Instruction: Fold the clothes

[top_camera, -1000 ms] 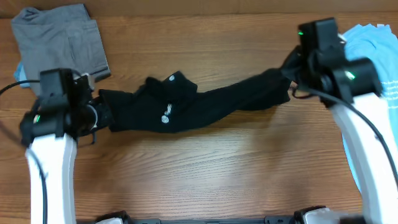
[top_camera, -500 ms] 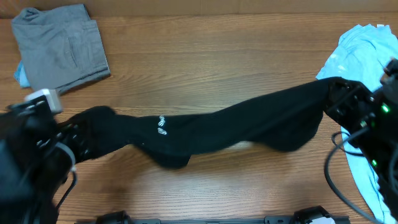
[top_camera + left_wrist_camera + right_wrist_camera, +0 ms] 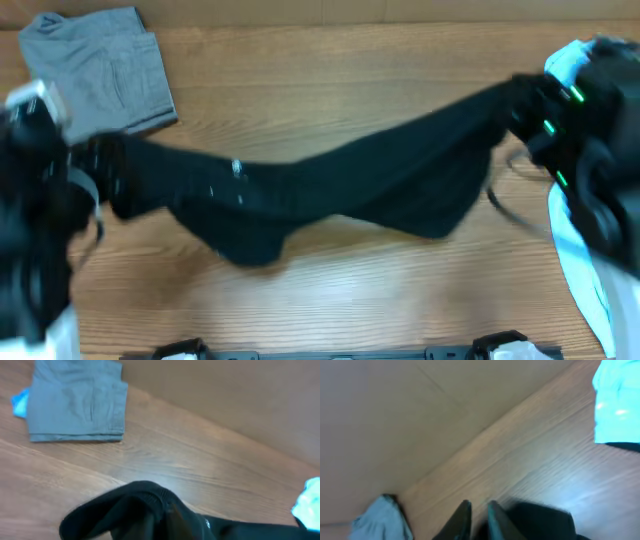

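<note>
The black shirt hangs stretched in the air between my two grippers, sagging in the middle above the table, with small white lettering showing near its left part. My left gripper is shut on its left end; in the left wrist view the bunched black cloth covers the fingers. My right gripper is shut on its right end; its fingertips pinch black cloth. The folded grey garment lies at the far left corner. The light blue T-shirt lies at the right edge.
A small light blue piece peeks out beside the grey garment. The wooden table ends at a plain wall at the back.
Both arms have lifted almost straight up. The black shirt rose off the table and now hangs stretched between them.
</note>
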